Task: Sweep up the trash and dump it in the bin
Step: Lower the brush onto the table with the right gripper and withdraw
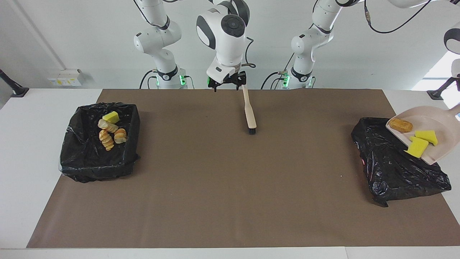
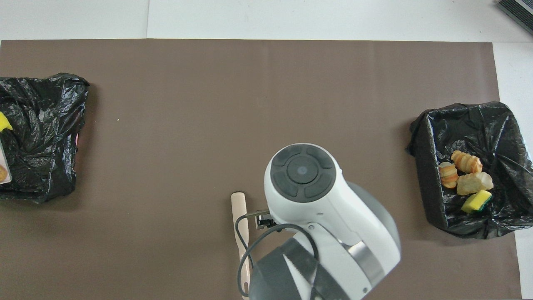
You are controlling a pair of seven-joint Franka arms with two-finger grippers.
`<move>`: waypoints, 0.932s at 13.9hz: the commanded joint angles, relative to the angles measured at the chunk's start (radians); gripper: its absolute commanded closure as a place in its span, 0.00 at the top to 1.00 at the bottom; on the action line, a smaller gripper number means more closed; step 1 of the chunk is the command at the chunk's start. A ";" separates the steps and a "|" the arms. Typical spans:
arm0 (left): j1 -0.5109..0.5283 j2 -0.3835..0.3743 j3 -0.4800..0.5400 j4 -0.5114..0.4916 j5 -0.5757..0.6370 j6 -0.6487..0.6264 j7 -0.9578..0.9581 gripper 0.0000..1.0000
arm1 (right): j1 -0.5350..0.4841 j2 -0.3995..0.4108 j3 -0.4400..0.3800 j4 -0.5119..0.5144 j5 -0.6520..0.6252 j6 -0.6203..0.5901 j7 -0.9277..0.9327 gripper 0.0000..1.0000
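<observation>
Right gripper (image 1: 226,84) raised over the robots' edge of the mat, fingers apart, gripping nothing. Just beside it, the handle tip of the brush (image 1: 249,112), lying flat on the mat (image 1: 230,187). Left gripper out of sight, clamped together on the dustpan (image 1: 440,118), which hangs tilted over the black bag (image 1: 391,169). In the pan below that gripper: tan lump (image 1: 400,125) and two yellow wedges (image 1: 417,147). Well away from both grippers, at the right arm's end, four more scraps (image 1: 107,132) inside the lined bin (image 1: 97,163).

A white table (image 1: 21,172) under a brown mat (image 1: 230,187) fronts a pale wall (image 1: 72,36).
</observation>
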 commanded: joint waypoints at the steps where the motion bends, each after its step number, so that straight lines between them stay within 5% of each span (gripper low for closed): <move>1: -0.084 0.001 0.008 0.018 0.083 -0.062 -0.099 0.00 | -0.108 0.014 0.010 0.087 -0.035 -0.059 -0.172 1.00; 7: -0.119 0.004 0.003 0.025 0.294 -0.056 -0.173 0.00 | -0.364 0.000 0.008 0.136 -0.094 -0.059 -0.491 1.00; 13: -0.222 0.004 0.006 0.034 0.474 -0.075 -0.182 0.00 | -0.553 0.007 0.011 0.198 -0.163 -0.024 -0.590 1.00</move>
